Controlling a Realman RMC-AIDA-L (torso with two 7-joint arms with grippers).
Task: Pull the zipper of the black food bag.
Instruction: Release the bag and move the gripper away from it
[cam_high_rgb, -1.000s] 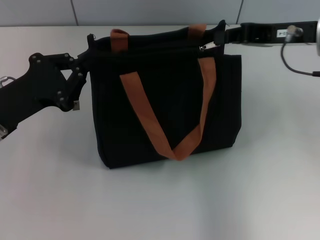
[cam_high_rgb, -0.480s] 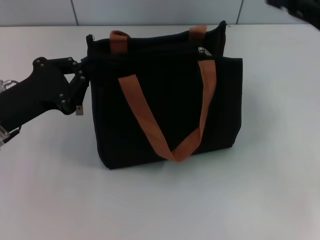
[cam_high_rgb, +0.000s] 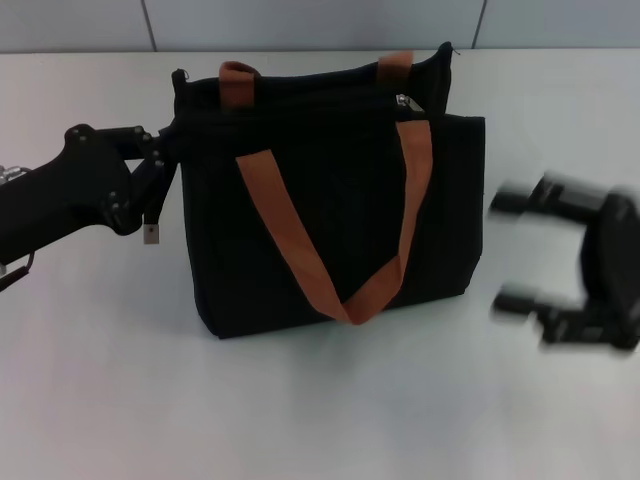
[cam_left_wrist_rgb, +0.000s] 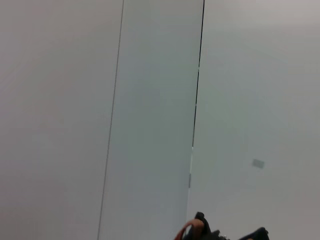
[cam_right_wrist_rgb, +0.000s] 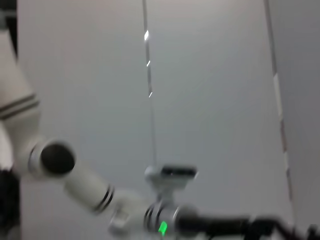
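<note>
The black food bag (cam_high_rgb: 330, 215) stands upright in the middle of the white table, with two orange-brown straps (cam_high_rgb: 300, 240). The small silver zipper pull (cam_high_rgb: 405, 100) sits on the top zip track near the bag's right end. My left gripper (cam_high_rgb: 166, 165) is against the bag's upper left edge; it blends into the black fabric. My right gripper (cam_high_rgb: 508, 250) is blurred, open and empty, raised over the table just right of the bag and well away from the zipper. A bit of strap (cam_left_wrist_rgb: 187, 233) shows in the left wrist view.
The white table (cam_high_rgb: 320, 400) stretches in front of the bag and to both sides. A grey panelled wall (cam_high_rgb: 300, 22) runs behind it. The right wrist view shows the wall and white robot parts (cam_right_wrist_rgb: 75, 180).
My right gripper has left the zipper at the bag's top right, swung away, and now hangs in the air to the right of the bag. The left gripper shifted slightly towards the bag.
</note>
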